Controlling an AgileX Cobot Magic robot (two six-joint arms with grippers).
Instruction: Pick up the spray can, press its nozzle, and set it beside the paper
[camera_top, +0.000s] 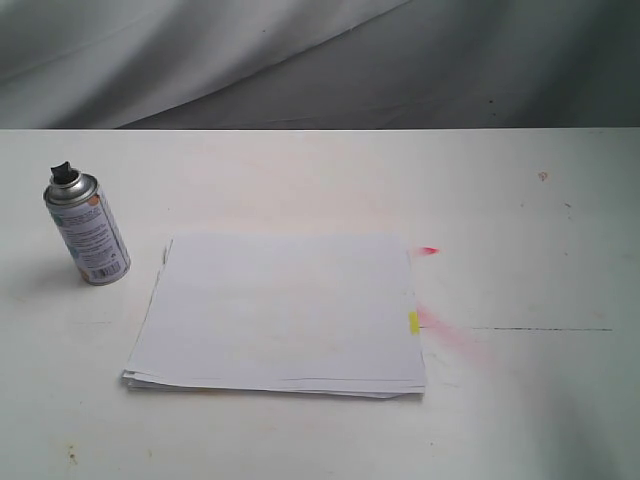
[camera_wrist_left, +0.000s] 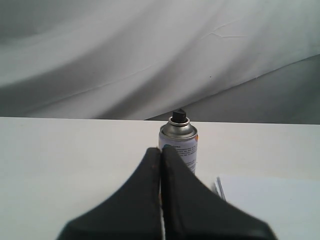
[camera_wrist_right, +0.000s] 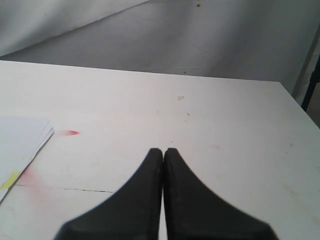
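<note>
The silver spray can (camera_top: 88, 232) stands upright on the white table, left of the paper (camera_top: 280, 312), with its black nozzle (camera_top: 64, 173) on top. The paper is a thin white stack with a small yellow tab (camera_top: 413, 322) at its right edge. Neither gripper shows in the exterior view. In the left wrist view my left gripper (camera_wrist_left: 161, 149) is shut and empty, and the can (camera_wrist_left: 178, 141) stands just beyond its tips, nozzle (camera_wrist_left: 179, 116) up. My right gripper (camera_wrist_right: 163, 151) is shut and empty over bare table, with the paper's corner (camera_wrist_right: 20, 137) off to one side.
Pink spray marks (camera_top: 440, 328) stain the table by the paper's right edge, and a small red mark (camera_top: 428, 250) lies near its far right corner. A thin dark line (camera_top: 545, 329) runs across the table on the right. Grey cloth (camera_top: 320, 60) hangs behind the table's far edge.
</note>
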